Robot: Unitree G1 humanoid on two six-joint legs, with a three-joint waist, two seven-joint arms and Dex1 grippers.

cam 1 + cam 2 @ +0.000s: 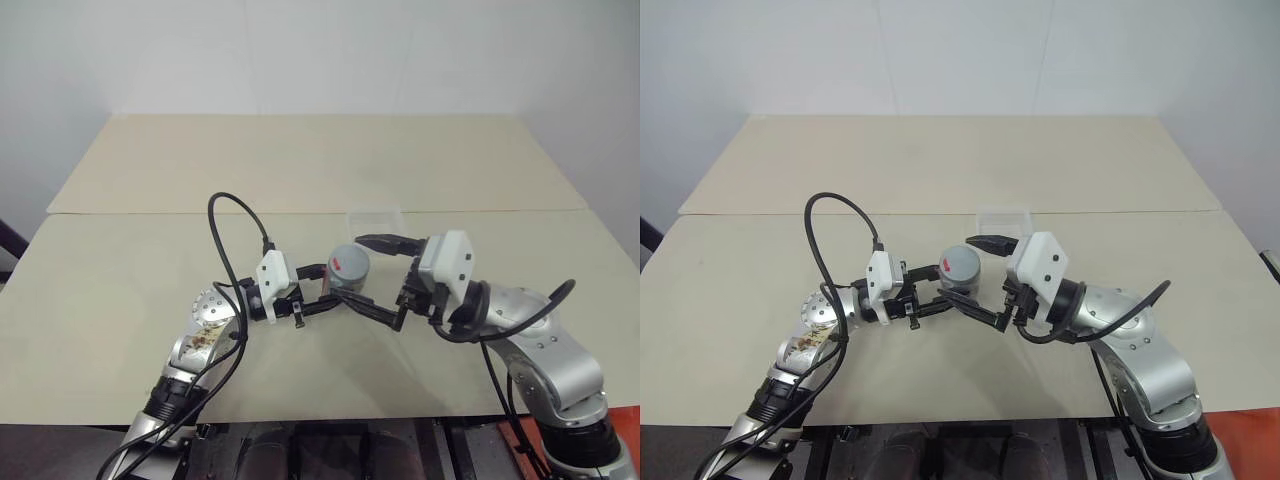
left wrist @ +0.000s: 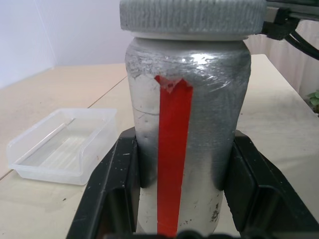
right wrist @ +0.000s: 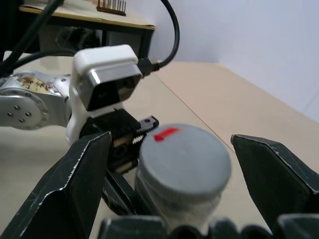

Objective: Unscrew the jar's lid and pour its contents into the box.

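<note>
My left gripper (image 1: 335, 288) is shut on the jar (image 2: 187, 149), a silvery cylinder with a red vertical stripe, and holds it upright over the table's near middle. The grey lid (image 1: 349, 264), with its small red mark, sits on top of the jar. From the right, my right gripper (image 3: 170, 140) stands open at lid height. Its two black fingers (image 3: 75, 184) flank the lid without touching it. The clear plastic box (image 1: 373, 218) lies on the table just behind the jar. The contents are hidden inside the jar.
The beige table (image 1: 120, 290) is made of two boards with a seam (image 1: 150, 213) running across behind the arms. A black cable (image 1: 225, 215) loops up from my left wrist. A white wall stands beyond the far edge.
</note>
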